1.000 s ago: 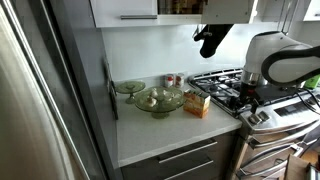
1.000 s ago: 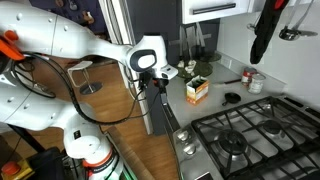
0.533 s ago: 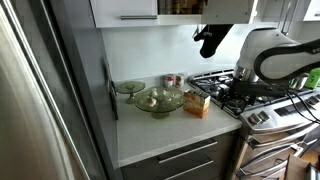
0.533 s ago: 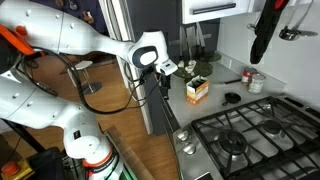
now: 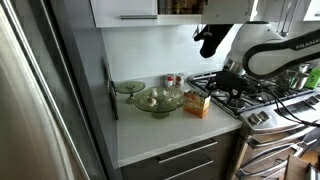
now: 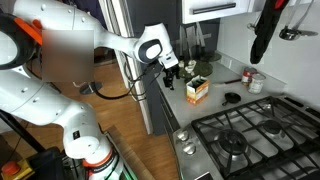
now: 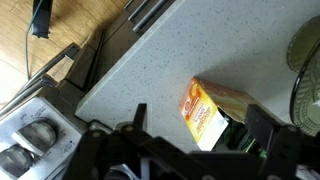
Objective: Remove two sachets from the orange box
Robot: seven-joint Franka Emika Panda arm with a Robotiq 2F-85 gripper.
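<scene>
My gripper (image 7: pixel 200 128), jaws spread wide, hung over the tabletop (image 7: pixel 140 70) just short of the box (image 7: pixel 208 108) near the bowl (image 7: pixel 306 60), apparently to line up on sachets presumably inside.

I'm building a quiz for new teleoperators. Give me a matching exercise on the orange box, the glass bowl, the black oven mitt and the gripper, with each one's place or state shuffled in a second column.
Things:
1. orange box
2. glass bowl
3. black oven mitt
4. gripper

Places or states:
A. hangs high up by the wall
B. open, in the air, holding nothing
C. on the counter, between the bowl and the stove
D. green, on the counter beside a smaller glass dish

Pairs: 1-C, 2-D, 3-A, 4-B
</scene>
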